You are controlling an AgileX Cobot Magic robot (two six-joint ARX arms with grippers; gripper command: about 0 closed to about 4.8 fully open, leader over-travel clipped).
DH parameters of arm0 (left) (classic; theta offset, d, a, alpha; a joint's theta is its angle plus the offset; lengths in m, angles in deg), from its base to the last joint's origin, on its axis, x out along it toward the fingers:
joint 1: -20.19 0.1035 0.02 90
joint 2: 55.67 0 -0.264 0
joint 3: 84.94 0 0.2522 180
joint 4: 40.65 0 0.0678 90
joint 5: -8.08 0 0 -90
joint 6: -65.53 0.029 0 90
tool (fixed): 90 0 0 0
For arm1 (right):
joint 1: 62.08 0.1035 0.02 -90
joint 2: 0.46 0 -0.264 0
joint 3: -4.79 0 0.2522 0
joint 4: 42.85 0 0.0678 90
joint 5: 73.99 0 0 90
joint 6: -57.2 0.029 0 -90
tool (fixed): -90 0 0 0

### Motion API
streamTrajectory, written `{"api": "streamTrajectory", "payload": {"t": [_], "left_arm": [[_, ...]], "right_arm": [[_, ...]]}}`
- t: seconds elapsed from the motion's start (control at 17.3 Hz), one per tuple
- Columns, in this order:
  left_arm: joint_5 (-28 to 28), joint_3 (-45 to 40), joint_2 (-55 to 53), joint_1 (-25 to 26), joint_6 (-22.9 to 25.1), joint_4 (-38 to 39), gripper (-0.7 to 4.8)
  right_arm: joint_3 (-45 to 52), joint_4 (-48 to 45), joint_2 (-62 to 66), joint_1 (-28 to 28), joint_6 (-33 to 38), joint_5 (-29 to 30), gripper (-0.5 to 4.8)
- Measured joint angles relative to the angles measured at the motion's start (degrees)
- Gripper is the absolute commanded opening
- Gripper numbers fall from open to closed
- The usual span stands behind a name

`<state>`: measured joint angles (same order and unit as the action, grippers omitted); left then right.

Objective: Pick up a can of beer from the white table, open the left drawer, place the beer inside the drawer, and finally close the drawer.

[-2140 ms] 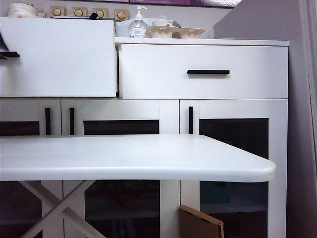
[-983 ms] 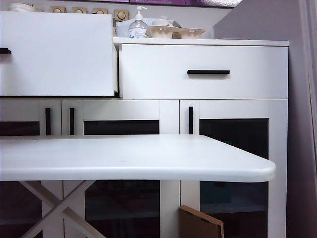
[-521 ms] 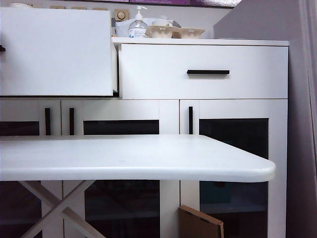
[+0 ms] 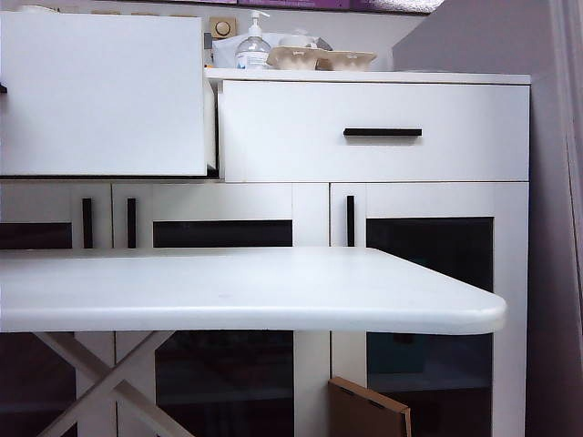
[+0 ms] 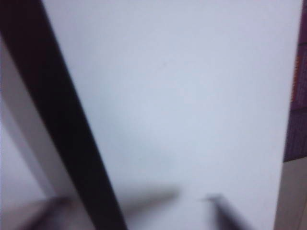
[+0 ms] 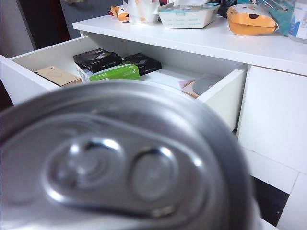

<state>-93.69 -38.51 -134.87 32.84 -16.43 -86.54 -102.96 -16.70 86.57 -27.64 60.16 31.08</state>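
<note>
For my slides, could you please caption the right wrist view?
Beer can fills the foreground before the open left drawer.

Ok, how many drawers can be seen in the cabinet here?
2. The left drawer is pulled out; the right drawer beside it is shut. Left gripper is at the open drawer's front; right gripper holds the can before it. More may lie beyond the frame.
</note>
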Motion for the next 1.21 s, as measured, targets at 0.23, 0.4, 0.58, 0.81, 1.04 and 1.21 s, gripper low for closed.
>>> {"api": "streamTrajectory", "payload": {"t": [0.23,0.4,0.58,0.81,1.04,1.21], "left_arm": [[0.00,-0.13,-0.15,0.00,-1.09,2.16,-0.06],[-1.03,-0.11,-0.17,0.07,-0.13,2.23,-0.06],[-1.14,-0.35,-0.31,0.07,1.18,1.25,-0.06],[-2.27,-2.10,-0.35,0.13,1.20,-1.99,-0.06],[-2.29,-6.62,2.58,0.31,1.14,-4.74,-0.06],[-2.25,-10.14,5.84,0.33,1.11,-5.73,-0.06]], "right_arm": [[0.00,0.02,0.00,-0.02,0.00,0.02,1.12],[0.00,0.00,0.00,-0.04,0.00,0.00,1.12],[0.00,-0.02,-0.02,-0.04,0.00,0.00,1.12],[0.00,-0.02,-0.48,-0.04,0.00,0.00,1.12],[0.00,0.00,-0.57,-0.04,-0.02,-0.02,1.12],[0.00,-0.02,-0.57,0.00,-0.02,0.02,1.12]]}}
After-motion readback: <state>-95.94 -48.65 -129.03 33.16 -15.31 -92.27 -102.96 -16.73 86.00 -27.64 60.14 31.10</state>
